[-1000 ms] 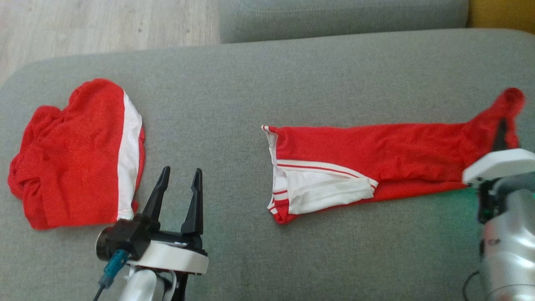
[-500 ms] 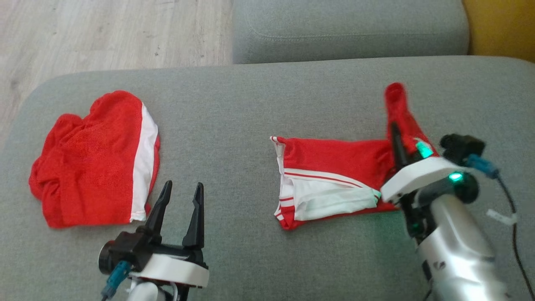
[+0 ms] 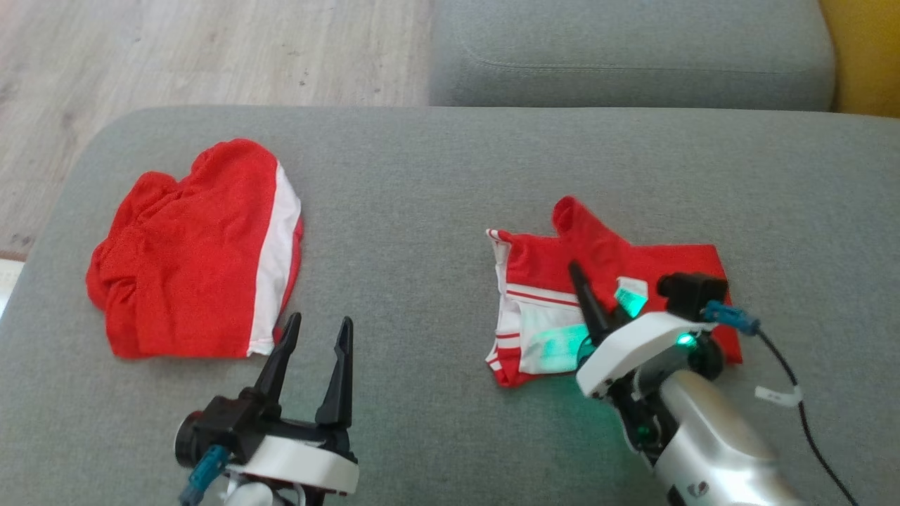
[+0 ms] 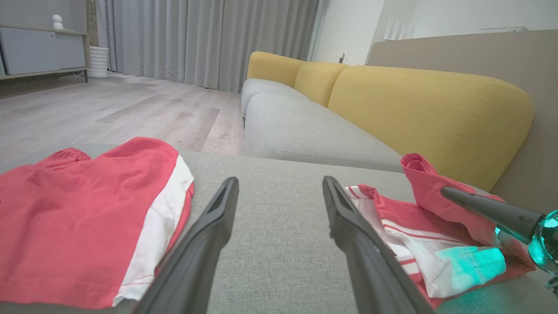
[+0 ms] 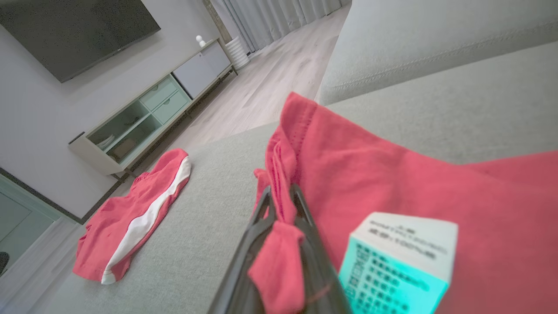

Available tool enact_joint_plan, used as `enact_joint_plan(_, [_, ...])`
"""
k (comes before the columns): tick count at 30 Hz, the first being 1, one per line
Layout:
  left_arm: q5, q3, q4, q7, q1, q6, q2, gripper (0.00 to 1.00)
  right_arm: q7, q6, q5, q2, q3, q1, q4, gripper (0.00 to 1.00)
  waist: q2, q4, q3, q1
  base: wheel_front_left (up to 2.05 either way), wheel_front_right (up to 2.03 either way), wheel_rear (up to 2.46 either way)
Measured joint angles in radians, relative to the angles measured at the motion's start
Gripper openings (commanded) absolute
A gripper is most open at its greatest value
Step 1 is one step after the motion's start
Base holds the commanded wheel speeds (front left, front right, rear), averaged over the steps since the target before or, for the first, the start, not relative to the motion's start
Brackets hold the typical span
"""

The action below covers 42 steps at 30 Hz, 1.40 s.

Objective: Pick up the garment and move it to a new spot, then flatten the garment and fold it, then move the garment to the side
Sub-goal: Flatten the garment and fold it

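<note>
Right gripper (image 3: pixel 576 275) clamps a raised fold of the garment (image 3: pixel 612 246); left gripper (image 3: pixel 320 323) stands wide open, empty, red cloth (image 3: pixel 190 253) just to its left

On the sofa seat (image 3: pixel 436 176) the shorts (image 3: pixel 197 246) lie left, the garment (image 3: pixel 605 246) right, well apart; my left fingers (image 3: pixel 340 372) sit in front, between them.

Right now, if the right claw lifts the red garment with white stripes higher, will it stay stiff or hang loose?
Probably loose: the thin red garment with white stripes folds over itself where the right claw pinches it. Likely light too, since one pinched edge holds the flap up. It may drag on the rough-looking grey fabric cushion.
</note>
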Motion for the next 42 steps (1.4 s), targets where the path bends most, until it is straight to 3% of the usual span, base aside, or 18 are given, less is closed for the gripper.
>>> enact_joint_plan(8, [0.000,-0.005,0.001,0.000,0.003,0.000,0.000,1.00,-0.036,0.000,0.118,0.000,0.142,-0.005,0.037,0.00,0.0000,0.027,0.013,0.0000,0.00,0.00,0.00])
enact_joint_plan(13, [-0.001,-0.006,0.006,0.000,0.003,0.000,0.000,1.00,-0.053,0.000,0.135,0.000,0.205,-0.026,0.077,0.00,0.0000,0.035,0.022,0.0001,0.00,0.00,0.00])
enact_joint_plan(14, [-0.006,-0.006,0.007,0.000,0.003,0.000,0.000,1.00,-0.054,0.000,0.135,0.000,0.211,-0.034,0.088,0.42,0.0000,0.037,0.024,0.0001,0.00,0.00,0.00])
enact_joint_plan(15, [-0.010,-0.006,0.010,0.000,0.003,0.000,0.000,1.00,-0.060,0.000,0.135,0.000,0.221,-0.042,0.100,1.00,0.0000,0.039,0.025,0.0001,0.00,0.00,0.00])
enact_joint_plan(23, [-0.010,-0.004,0.035,0.000,-0.002,0.000,0.000,1.00,-0.051,0.000,0.255,-0.004,0.382,-0.046,0.025,1.00,0.0000,0.034,0.019,0.0001,0.00,0.00,0.00])
enact_joint_plan(30, [-0.018,0.002,0.017,0.000,0.001,0.002,0.000,1.00,-0.071,0.000,0.268,-0.004,0.370,-0.095,0.037,1.00,0.0000,-0.013,0.002,0.0000,0.00,0.00,0.00])
enact_joint_plan(33, [-0.018,0.005,-0.007,0.000,0.002,0.005,0.000,1.00,-0.082,0.000,0.143,-0.004,0.315,-0.153,0.094,1.00,0.0000,-0.040,-0.003,0.0000,0.00,0.00,0.00])
enact_joint_plan(36, [-0.026,0.017,-0.033,0.000,0.003,0.011,0.000,1.00,-0.088,0.000,-0.009,-0.015,0.175,-0.180,0.098,1.00,0.0000,-0.068,-0.007,0.0001,0.00,0.00,0.00])
enact_joint_plan(42, [-0.026,0.031,-0.081,0.000,0.003,0.023,0.000,1.00,-0.089,0.000,-0.376,-0.092,-0.144,-0.069,-0.102,1.00,0.0000,-0.119,-0.012,0.0001,0.00,0.00,0.00])
